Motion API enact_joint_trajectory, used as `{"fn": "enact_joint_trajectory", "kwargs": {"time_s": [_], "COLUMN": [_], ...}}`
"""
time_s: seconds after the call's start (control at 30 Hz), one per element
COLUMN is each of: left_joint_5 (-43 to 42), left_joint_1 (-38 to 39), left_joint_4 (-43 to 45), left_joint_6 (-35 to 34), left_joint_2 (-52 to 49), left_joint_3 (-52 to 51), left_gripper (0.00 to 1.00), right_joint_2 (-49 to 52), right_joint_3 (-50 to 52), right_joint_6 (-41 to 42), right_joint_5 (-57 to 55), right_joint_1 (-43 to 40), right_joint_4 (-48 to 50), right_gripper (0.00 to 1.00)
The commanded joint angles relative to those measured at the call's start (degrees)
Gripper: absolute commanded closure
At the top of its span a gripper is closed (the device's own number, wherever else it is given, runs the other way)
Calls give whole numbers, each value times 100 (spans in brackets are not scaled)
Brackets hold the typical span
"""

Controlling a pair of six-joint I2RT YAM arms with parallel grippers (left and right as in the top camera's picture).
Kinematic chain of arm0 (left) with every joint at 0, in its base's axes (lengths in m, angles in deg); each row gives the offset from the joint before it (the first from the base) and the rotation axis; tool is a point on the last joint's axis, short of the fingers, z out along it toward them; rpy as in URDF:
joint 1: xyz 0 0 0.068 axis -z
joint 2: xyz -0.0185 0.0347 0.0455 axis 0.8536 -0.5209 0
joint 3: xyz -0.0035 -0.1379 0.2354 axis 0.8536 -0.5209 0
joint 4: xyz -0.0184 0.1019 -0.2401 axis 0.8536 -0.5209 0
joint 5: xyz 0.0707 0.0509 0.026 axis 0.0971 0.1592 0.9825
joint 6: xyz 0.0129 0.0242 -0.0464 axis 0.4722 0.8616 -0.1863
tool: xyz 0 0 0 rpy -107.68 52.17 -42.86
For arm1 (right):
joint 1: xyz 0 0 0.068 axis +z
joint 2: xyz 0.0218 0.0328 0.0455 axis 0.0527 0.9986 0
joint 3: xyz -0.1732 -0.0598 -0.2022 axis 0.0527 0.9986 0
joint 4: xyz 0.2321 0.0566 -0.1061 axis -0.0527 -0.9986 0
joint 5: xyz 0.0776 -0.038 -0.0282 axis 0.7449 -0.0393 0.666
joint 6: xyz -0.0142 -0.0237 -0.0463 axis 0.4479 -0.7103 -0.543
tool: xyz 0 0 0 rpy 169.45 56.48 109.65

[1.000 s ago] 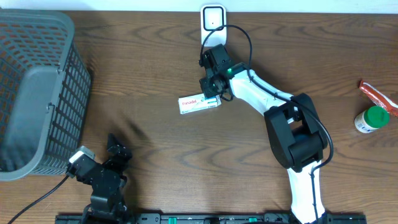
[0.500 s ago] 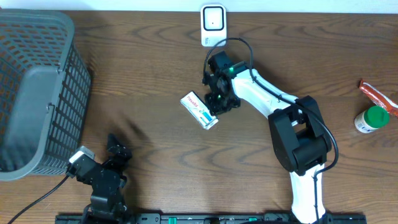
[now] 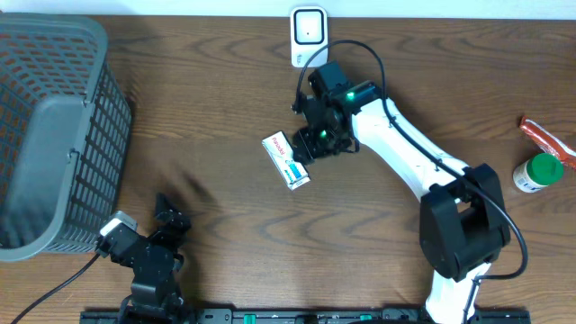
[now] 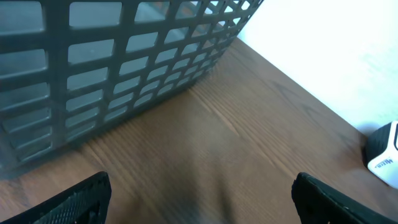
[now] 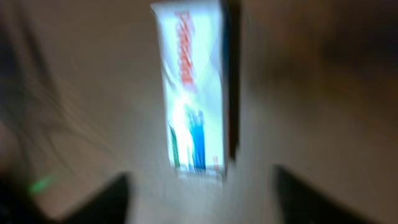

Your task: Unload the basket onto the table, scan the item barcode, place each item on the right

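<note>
Lying flat on the table (image 3: 207, 108), the box (image 3: 285, 159) is seen untouched. Half a second earlier its 5 o'clock end was touched by the shut right gripper (image 3: 310, 139). A full second earlier it lay level, closer to the scanner (image 3: 308, 34). Its long axis is now set from 11 to 5 o'clock, and the scanner is found at its 12 o'clock, well apart.

The right gripper has been drawn back to the box's 1 o'clock. In the blurred right wrist view its fingers (image 5: 102, 199) are spread wide, with the box lying between them and touched by neither. The right arm's dark elbow block has been shifted toward 3 o'clock since the earlier frames. From it the white forearm is stretched toward 10 o'clock, a green light showing at the wrist.

The left gripper (image 3: 171, 213) is parked at 7 o'clock, its position unchanged. Its jaws are held wide apart with nothing between them, and they are pointed past the grey basket (image 3: 54, 117).
</note>
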Motion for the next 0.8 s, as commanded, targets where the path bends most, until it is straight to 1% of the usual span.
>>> {"fn": "enact_joint_trajectory", "kwargs": {"time_s": [0.0, 0.17, 0.33, 0.47, 0.77], "left_joint_5": [28, 28, 28, 31, 28], "left_joint_1": [-13, -15, -15, -13, -13], "left_joint_4": [-157, -157, -157, -157, -157], "left_joint_6": [15, 15, 15, 15, 15], "left_joint_2": [31, 31, 31, 31, 31], "left_joint_3": [-79, -79, -79, -79, -79], "left_gripper": [6, 7, 6, 6, 7], "right_joint_2": [-11, 376, 699, 868, 1217], "right_joint_3": [15, 13, 13, 13, 13], "right_joint_6": [-616, -949, -949, -944, -925], "right_joint_5": [142, 334, 310, -313, -1119], "right_joint_1": [2, 2, 125, 385, 798], "right_joint_4": [494, 1051, 1589, 1943, 2039], "right_gripper": [1, 1, 1, 1, 1]}}
